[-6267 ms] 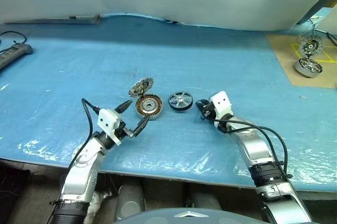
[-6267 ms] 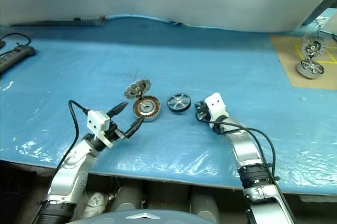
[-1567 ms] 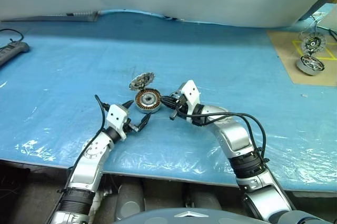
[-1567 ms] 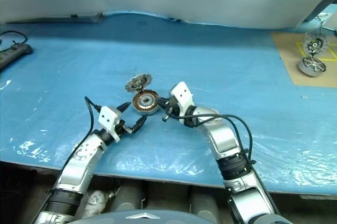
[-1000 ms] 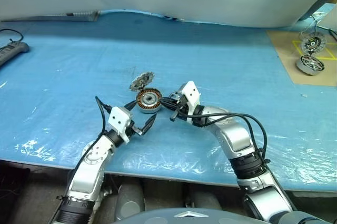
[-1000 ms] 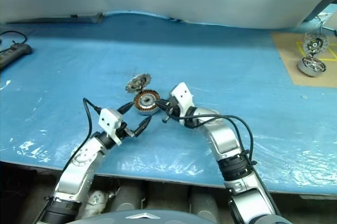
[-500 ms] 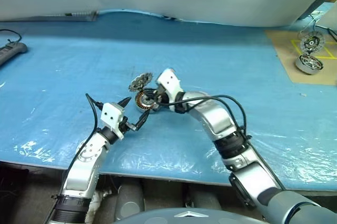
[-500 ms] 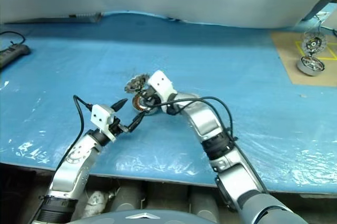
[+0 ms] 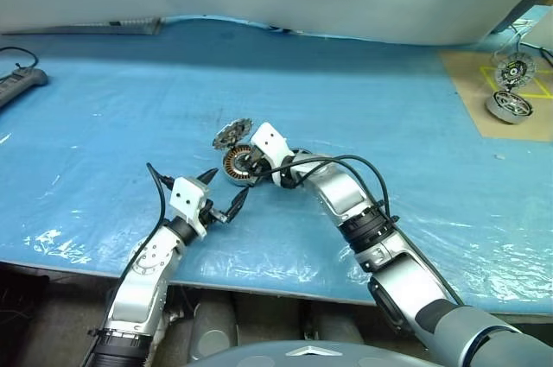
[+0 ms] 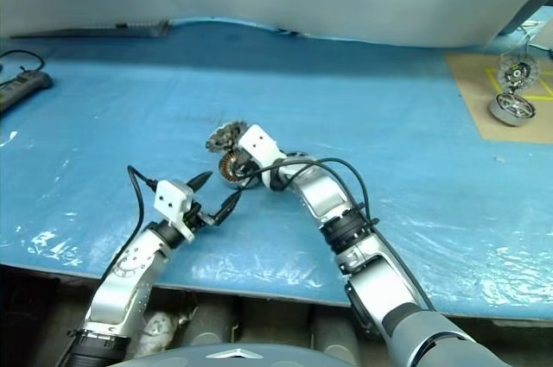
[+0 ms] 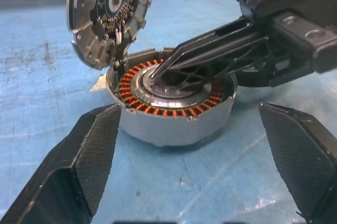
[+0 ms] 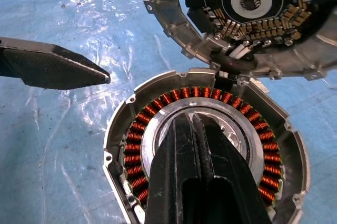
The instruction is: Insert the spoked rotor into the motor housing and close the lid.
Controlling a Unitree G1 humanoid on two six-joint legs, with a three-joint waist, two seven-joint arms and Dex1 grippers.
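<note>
Right wrist view: your right gripper, jaws shut, empty, now over motor housing centre; lid stands open. Left gripper jaws wide. Spoked rotor position unconfirmed; verify.

A blue plastic sheet covers the table; a power strip lies far left, two silver motor parts far right on cardboard.

**Blue-covered desk and what lies on it**

The desk is covered with crinkled blue sheeting. The motor housing sits near its middle, lid hinged upright. A power strip lies far left; two silver motor parts rest on brown board far right.
</note>
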